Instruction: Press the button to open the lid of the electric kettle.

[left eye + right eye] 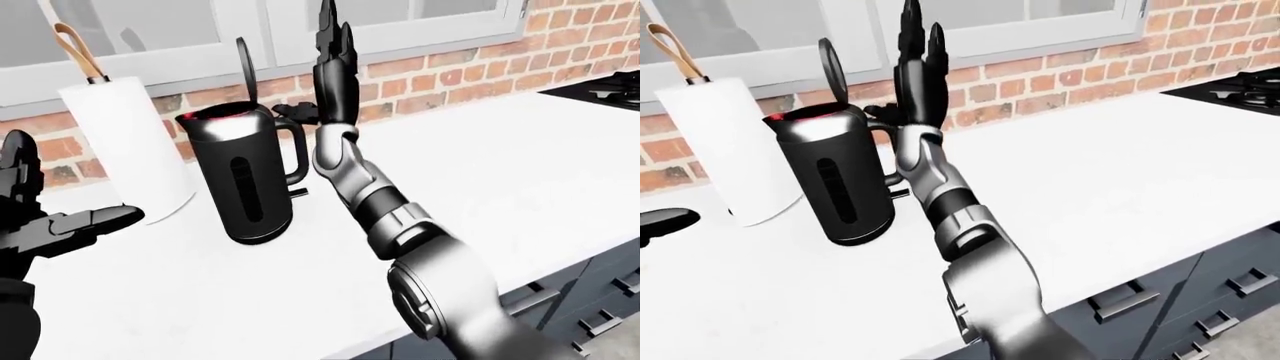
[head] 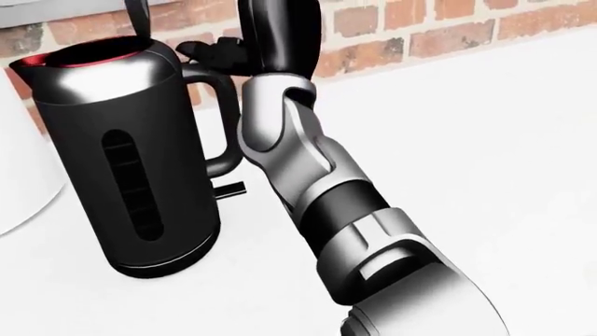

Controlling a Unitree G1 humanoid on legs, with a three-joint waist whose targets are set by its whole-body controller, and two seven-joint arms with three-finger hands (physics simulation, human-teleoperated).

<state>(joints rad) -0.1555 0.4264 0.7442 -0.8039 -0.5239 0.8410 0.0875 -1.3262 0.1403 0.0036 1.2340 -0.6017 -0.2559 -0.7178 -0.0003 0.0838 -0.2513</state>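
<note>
The black electric kettle [image 1: 240,180] stands on the white counter [image 1: 480,172] left of centre. Its lid [image 1: 245,67] stands upright and open above the red-lit rim [image 1: 225,114]. My right hand [image 1: 332,45] is raised just right of the kettle, its fingers stretched straight up and open. Its thumb [image 1: 295,112] reaches toward the top of the kettle's handle [image 1: 297,154] and hides whatever is there. My left hand [image 1: 75,223] is open and empty, low at the left edge, apart from the kettle.
A paper towel roll [image 1: 125,142] on a wooden holder stands just left of the kettle, close to it. A brick wall [image 1: 450,82] and window run behind. A black stove [image 1: 605,88] sits at the far right. Drawers [image 1: 1200,300] lie below the counter edge.
</note>
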